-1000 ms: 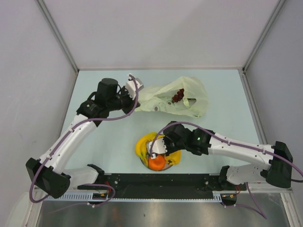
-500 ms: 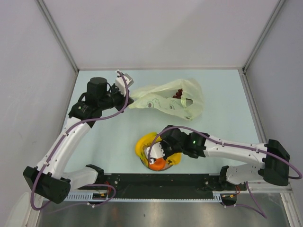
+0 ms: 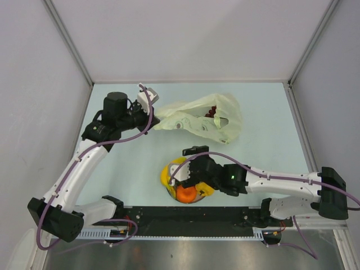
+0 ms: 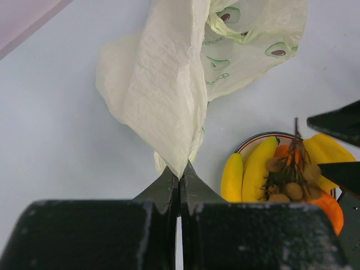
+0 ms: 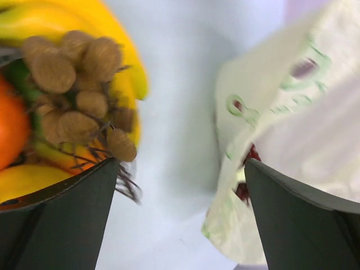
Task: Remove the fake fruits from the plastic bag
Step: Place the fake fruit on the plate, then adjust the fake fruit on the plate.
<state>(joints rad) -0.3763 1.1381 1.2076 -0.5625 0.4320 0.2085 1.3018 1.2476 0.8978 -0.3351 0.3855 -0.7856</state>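
Observation:
The plastic bag, pale and crinkled, lies at the back of the table. My left gripper is shut on its left end and holds that end up; the left wrist view shows the jaws pinching the bag. Dark red grapes show inside the bag, and also in the right wrist view. Bananas, an orange and a brown bunch rest on the plate. My right gripper hangs wide open just above them, empty.
The plate sits near the front edge between the arm bases. Grey walls and metal frame posts close the table on three sides. The bag's open mouth faces right.
My right gripper has opened and let go of the brown bunch on the plate. The left gripper pulled the bag's end a little left earlier, then stayed still.

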